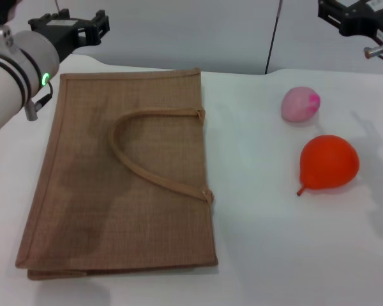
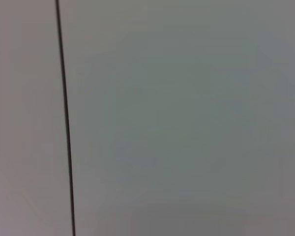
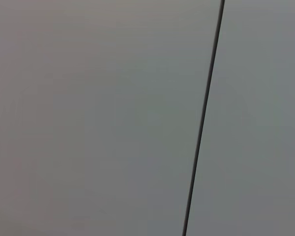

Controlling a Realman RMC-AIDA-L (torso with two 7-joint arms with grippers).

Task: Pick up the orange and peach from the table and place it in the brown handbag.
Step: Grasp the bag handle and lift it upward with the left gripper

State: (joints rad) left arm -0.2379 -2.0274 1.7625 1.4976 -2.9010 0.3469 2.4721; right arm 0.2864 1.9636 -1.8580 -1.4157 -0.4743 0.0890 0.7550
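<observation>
In the head view the brown handbag (image 1: 121, 185) lies flat on the white table at the left, its loop handle on top. The orange (image 1: 329, 161) sits on the table at the right, stem nub toward the front. The peach (image 1: 300, 104) lies just behind it, pale pink with a magenta patch. My left gripper (image 1: 89, 29) is raised at the far left, behind the bag's back corner. My right gripper (image 1: 335, 16) is raised at the far right, behind the fruits. Both wrist views show only a grey wall with a dark seam.
The white table (image 1: 262, 223) has bare surface between the bag and the fruits and in front of them. A grey wall (image 1: 230, 32) with a vertical seam stands behind the table.
</observation>
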